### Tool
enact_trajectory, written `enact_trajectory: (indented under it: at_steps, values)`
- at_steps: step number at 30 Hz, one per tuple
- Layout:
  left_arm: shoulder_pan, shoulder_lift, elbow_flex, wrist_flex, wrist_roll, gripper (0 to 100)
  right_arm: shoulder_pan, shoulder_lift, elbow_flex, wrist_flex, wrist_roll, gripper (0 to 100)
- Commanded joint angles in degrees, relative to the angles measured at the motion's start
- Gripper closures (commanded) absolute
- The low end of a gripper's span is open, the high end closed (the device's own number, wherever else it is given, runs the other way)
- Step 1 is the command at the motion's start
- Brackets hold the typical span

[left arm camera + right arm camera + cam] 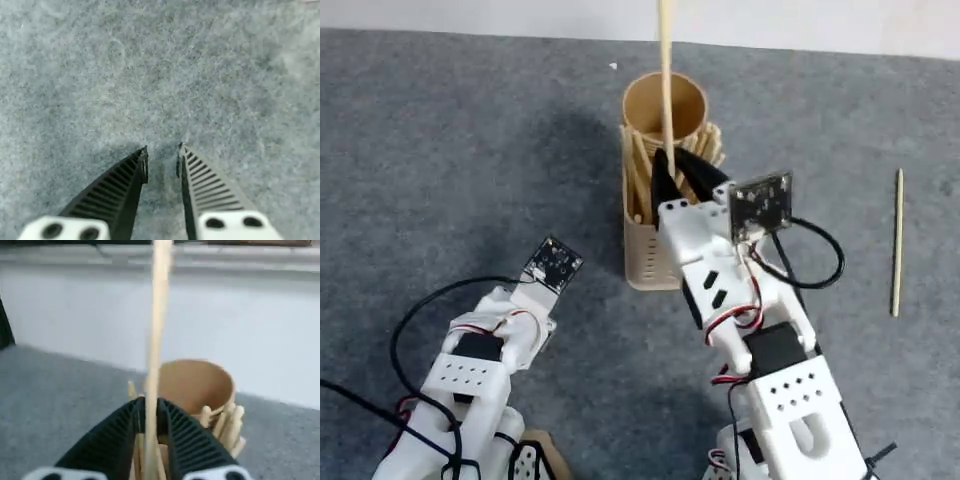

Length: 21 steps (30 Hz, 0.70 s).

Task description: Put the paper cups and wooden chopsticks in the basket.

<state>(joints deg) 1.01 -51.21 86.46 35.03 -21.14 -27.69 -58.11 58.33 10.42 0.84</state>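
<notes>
A cream basket [650, 255] stands upright mid-table, holding a brown paper cup [665, 103] and several wooden chopsticks [638, 170]. My right gripper [676, 172] hovers over the basket, shut on one chopstick [666, 70] that stands nearly upright above the cup. In the right wrist view that chopstick [157, 335] rises from between the black fingers [187, 440], with the cup [195, 385] behind. Another chopstick [897, 243] lies loose on the carpet at the far right. My left gripper [162, 162] is open and holds nothing, low over bare carpet left of the basket.
Grey carpet [470, 150] covers the table. A pale wall runs along the far edge. The left arm's body [480, 370] and its cables sit at the near left; the right arm [770, 370] stretches from the near edge to the basket.
</notes>
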Motion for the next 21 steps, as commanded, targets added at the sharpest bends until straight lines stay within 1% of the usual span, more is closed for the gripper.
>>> enact_trajectory:
  at_steps: [1, 3, 4, 6, 9, 11, 15, 18, 21]
  values:
    - [0.5, -0.7, -0.1, -0.4, -0.4, 87, 0.5, -2.9, 0.0, 0.1, -0.4, 86.1]
    - [0.5, -0.7, -0.1, -0.4, -0.4, 87, 0.5, -5.5, -1.5, 3.4, -0.4, 79.5]
    - [0.5, -0.7, -0.1, -0.4, -0.4, 87, 0.6, -6.5, -3.0, 6.1, -0.3, 77.8]
    - [0.5, -0.7, -0.1, -0.4, -0.4, 87, 2.1, -7.8, -8.2, 12.5, -0.2, 77.6]
    - [0.5, -0.7, -0.1, -0.4, -0.4, 87, 7.5, -6.9, -17.6, 21.8, 0.0, 77.6]
    - [0.5, -0.7, -0.1, -0.4, -0.4, 87, 14.0, -4.8, -24.7, 28.9, 2.0, 77.6]
    - [0.5, -0.7, -0.1, -0.4, -0.4, 87, 30.4, 5.3, -39.0, 42.4, 11.3, 77.6]
    - [0.5, -0.7, -0.1, -0.4, -0.4, 87, 41.5, 16.7, -44.2, 47.6, 18.5, 77.6]
    - [0.5, -0.7, -0.1, -0.4, -0.4, 87, 49.1, 29.4, -44.4, 46.6, 23.7, 77.6]
